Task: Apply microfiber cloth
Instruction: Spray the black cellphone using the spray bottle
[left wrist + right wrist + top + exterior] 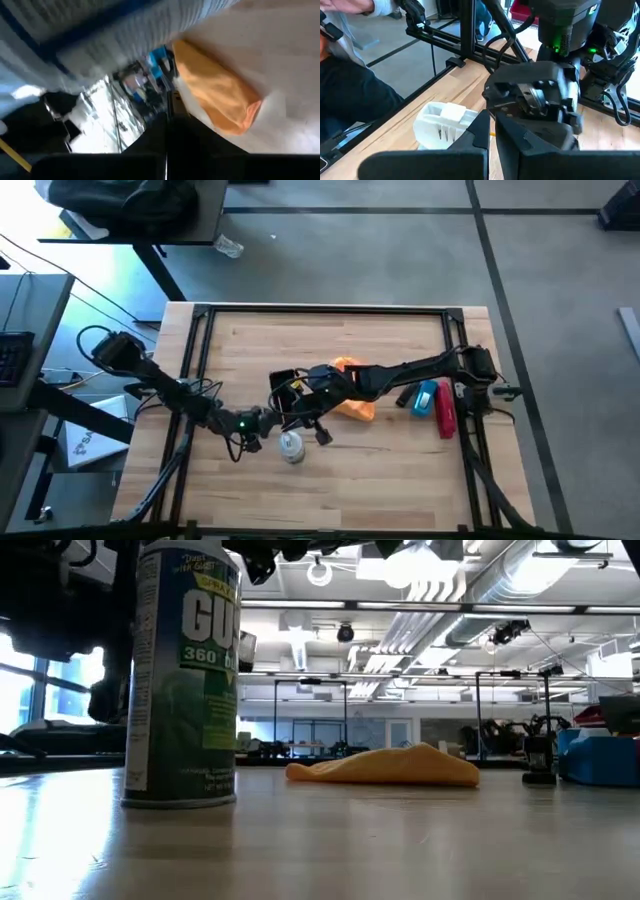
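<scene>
Right gripper: being held above the can's white cap; finger gap cannot be told.
Left gripper: beside the can; gap unclear.
Microfiber cloth: orange, soft, lying crumpled on pale wooden table.

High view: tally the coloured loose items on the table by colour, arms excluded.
Orange: 1, microfiber cloth
Blue: 1, blue object
Red: 1, red object
Green label: 1, spray can
Total: 4
</scene>
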Available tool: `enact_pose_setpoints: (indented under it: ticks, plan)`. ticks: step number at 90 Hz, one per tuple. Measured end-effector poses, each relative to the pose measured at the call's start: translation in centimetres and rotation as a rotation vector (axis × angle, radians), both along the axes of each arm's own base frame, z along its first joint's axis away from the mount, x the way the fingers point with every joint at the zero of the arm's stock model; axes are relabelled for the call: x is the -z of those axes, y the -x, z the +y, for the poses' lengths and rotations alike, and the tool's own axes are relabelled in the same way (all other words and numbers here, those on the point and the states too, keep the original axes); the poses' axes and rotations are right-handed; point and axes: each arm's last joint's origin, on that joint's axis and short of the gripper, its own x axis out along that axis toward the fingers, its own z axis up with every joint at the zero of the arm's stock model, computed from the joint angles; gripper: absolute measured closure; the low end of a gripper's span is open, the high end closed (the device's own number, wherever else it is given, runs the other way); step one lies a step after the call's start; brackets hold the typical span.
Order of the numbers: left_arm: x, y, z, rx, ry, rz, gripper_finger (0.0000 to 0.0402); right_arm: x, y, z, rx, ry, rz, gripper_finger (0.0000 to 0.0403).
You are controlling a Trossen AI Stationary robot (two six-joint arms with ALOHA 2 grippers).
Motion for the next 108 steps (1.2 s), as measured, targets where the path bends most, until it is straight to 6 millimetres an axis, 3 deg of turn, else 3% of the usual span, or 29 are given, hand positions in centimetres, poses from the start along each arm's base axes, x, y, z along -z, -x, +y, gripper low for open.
enact_pose_setpoints:
  ticks: [17,28,64,108]
  plan:
    - [-1.2,-0.3,0.7,-0.196,0.066,-0.144,0.0387,0.0,0.0,0.0,0.005,-0.001,0.002,0.0403]
    - [-1.3,0.1,0.2,-0.235,0.098,-0.183,0.0388,0.1,0.0,0.0,0.014,0.002,0.008,0.0403]
    - [0.6,2.8,0.2,-0.359,0.197,-0.236,0.0390,0.1,0.0,-0.1,0.016,0.003,0.011,0.0403]
    - [-2.2,2.7,1.8,-0.338,0.487,-0.526,0.0390,-0.1,-0.1,-0.2,0.025,-0.002,-0.012,0.0403]
